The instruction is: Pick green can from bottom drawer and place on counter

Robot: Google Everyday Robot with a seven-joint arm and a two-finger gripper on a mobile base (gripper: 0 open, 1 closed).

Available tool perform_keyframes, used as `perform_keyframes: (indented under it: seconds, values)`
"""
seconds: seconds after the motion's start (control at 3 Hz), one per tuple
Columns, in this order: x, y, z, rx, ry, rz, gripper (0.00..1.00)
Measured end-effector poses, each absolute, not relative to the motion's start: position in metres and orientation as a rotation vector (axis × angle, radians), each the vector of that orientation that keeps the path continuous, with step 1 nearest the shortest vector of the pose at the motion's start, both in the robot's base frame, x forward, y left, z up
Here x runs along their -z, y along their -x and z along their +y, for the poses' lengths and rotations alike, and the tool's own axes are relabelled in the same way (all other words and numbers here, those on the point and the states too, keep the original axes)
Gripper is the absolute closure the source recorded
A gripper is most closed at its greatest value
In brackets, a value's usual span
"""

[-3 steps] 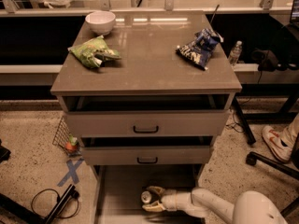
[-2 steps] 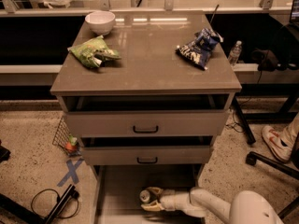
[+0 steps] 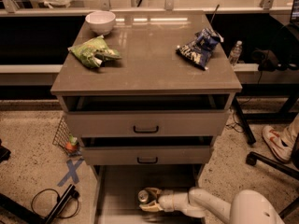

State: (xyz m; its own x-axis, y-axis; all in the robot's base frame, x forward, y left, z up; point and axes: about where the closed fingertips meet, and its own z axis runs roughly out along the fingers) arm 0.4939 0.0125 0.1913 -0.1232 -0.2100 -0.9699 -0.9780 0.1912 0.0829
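The green can (image 3: 143,196) stands upright on the floor of the open bottom drawer (image 3: 117,190), its silver top showing. My gripper (image 3: 148,200) reaches in from the right at the end of the white arm (image 3: 205,204). Its two fingers (image 3: 150,191) are closed on the can, one on each side. The counter (image 3: 149,59) is the glossy grey-brown top of the cabinet above.
On the counter are a white bowl (image 3: 101,22), a green snack bag (image 3: 93,52) and a blue snack bag (image 3: 201,48). The two upper drawers (image 3: 145,123) stand slightly open above the gripper. A person's shoe (image 3: 275,143) and a cable (image 3: 51,202) are on the floor.
My gripper has slid a little to the left. The can has moved a little to the left with it.
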Motion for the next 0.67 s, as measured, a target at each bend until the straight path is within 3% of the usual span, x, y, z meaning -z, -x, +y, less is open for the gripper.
perform_keyframes:
  seconds: [0.33,0.67]
  values:
    - [-0.221,-0.489,0.012,-1.046,1.161,1.515,1.00]
    - [-0.345,-0.480,-0.003,-1.071,1.073,1.447,1.00]
